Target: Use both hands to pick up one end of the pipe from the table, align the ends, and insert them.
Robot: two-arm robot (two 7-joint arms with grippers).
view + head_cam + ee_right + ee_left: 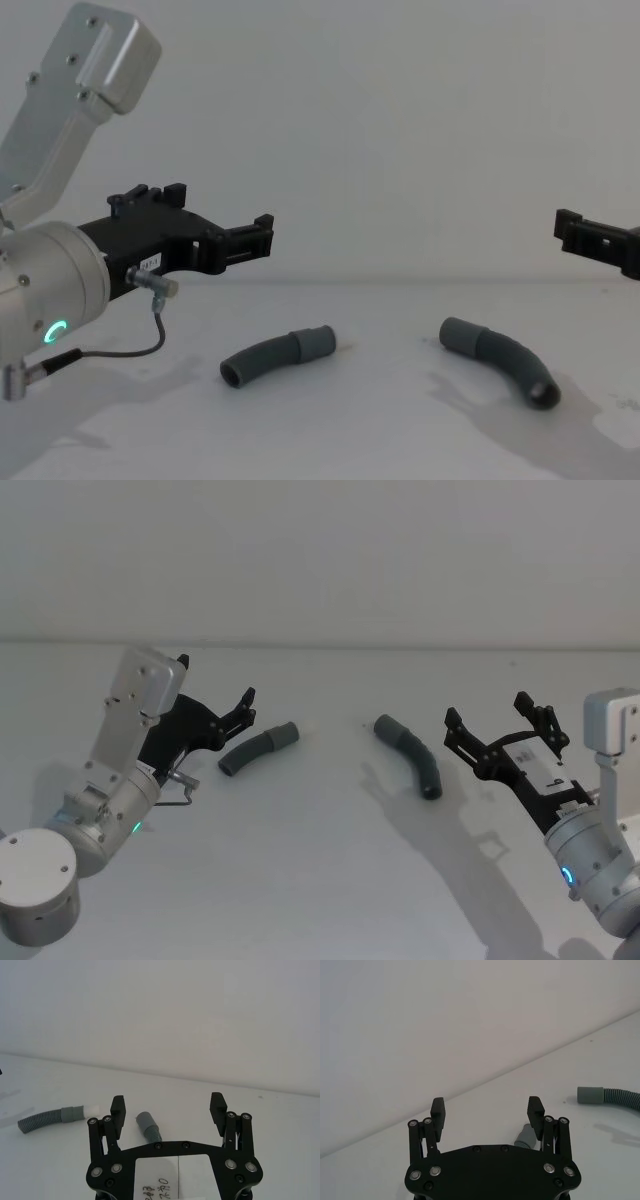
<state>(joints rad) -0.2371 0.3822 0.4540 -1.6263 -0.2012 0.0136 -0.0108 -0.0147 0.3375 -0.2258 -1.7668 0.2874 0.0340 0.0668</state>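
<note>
Two curved dark grey ribbed pieces of the pipe lie apart on the table (320, 880). The left piece (258, 748) points its lighter cuff (287, 733) toward the middle, and in the right wrist view that cuff (72, 1113) ends in a whitish tip (91, 1109). The right piece (410, 750) has its cuff (385, 726) at its inner end. My left gripper (247, 708) hovers open just left of the left piece, holding nothing. My right gripper (487, 710) is open and empty a little right of the right piece. From the chest, both pieces (275, 358) (500, 360) lie flat below the grippers.
A thin black cable (130, 350) loops under my left wrist, near the left piece. A plain pale wall (320, 560) rises behind the table's far edge. Bare table surface spreads between the two pieces and toward me.
</note>
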